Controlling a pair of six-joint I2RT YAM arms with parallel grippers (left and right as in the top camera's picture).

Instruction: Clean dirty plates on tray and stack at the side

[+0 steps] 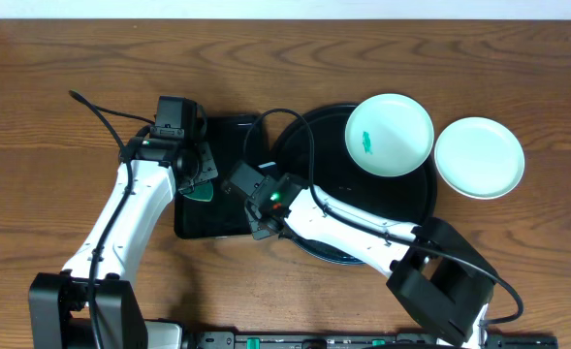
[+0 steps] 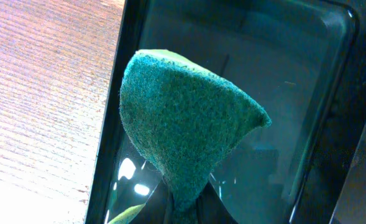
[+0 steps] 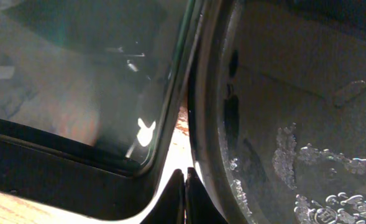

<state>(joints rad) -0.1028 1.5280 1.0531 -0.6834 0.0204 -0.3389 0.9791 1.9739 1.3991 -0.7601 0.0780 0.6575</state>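
A pale mint plate [image 1: 390,134] with a small teal smear lies on the far right part of the round black tray [image 1: 309,145]. A second pale plate [image 1: 479,157] rests on the table just right of the tray. My left gripper [image 1: 200,182] hangs over the rectangular black tray, shut on a green sponge [image 2: 183,130] that sticks up from the closed left gripper [image 2: 186,208]. My right gripper [image 1: 265,221] is shut with nothing in it. In the right wrist view the right gripper [image 3: 186,186] points into the gap between the two trays, beside the round tray's wet rim [image 3: 214,124].
The smaller rectangular black tray [image 1: 222,218] lies left of the round tray, almost touching it; its glossy floor [image 2: 282,74] shows under the sponge. Water droplets speckle the round tray's floor [image 3: 307,162]. Bare wooden table [image 1: 62,155] surrounds both trays.
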